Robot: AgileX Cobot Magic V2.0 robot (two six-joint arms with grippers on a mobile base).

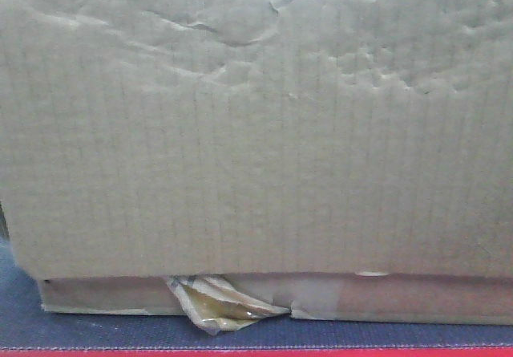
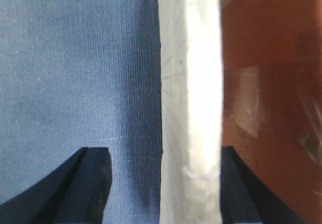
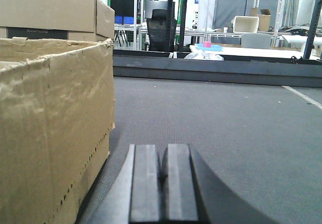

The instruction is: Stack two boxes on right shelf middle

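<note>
Front view: the tall box (image 1: 256,132) sits on the flat box (image 1: 401,297), both on the fabric counter (image 1: 96,333). No shelf in view. The cardboard is brown and corrugated, dented up top, with a yellowish tape scrap (image 1: 220,301) poking out below.
Left wrist: the left tool (image 2: 163,153) is released and straddles the box wall (image 2: 191,83), with a gap on the outer side. Clench squarely and deep so the wall doesn't tear.
Right wrist: the right tool (image 3: 162,151) is clenched on nothing, low over the counter near the tall box. You'll likely need it supporting too, so the stack lifts level.

text: none legible | dark label (image 3: 37,32) on far cardboard box (image 3: 55,12): lettering too blurred
</note>
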